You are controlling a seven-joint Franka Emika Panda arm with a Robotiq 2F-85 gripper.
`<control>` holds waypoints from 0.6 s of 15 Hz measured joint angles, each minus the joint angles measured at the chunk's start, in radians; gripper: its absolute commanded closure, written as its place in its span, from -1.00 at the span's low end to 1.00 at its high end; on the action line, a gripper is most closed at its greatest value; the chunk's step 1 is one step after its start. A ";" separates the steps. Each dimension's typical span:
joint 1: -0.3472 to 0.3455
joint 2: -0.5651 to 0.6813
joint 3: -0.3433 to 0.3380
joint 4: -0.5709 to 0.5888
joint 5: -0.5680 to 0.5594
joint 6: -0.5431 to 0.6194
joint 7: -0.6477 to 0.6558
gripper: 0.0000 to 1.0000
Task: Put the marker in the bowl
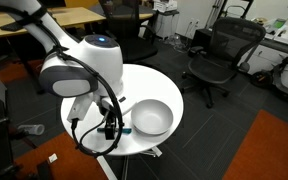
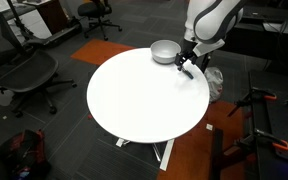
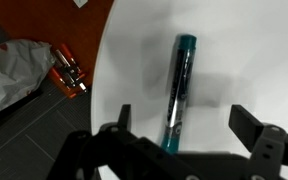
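The marker (image 3: pixel 179 95) lies flat on the white table (image 1: pixel 159 80), close to its rim, teal end pointing away from the wrist camera and the dark barrel running back toward it. The gripper (image 3: pixel 180 112) hangs over it with its jaws wide apart, one finger (image 3: pixel 246 125) on the right of the barrel and its twin on the left, neither touching as far as I can tell. The bowl (image 1: pixel 152 118) sits just beside the gripper in both exterior views, empty and upright. I'd say this is the moment before the grasp. The marker looks light and rigid, a smooth round barrel, so it would likely roll or squirt sideways if pinched off-centre. The sensible hold is across the middle of the barrel, where the jaws already straddle it, closing squarely so it does not twist. With so little weight, only a modest squeeze should be needed, and the carry to the bowl is short. The rim nearby is the risk: a nudge could send the marker off the table.
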 measured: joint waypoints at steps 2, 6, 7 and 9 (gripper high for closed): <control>0.000 0.013 0.000 0.010 0.001 0.000 0.000 -1.00; 0.000 0.034 0.000 0.024 0.001 0.000 0.000 -0.17; 0.000 0.039 0.000 0.027 0.001 0.000 0.000 0.01; 0.000 0.047 0.000 0.034 0.001 0.000 0.000 0.32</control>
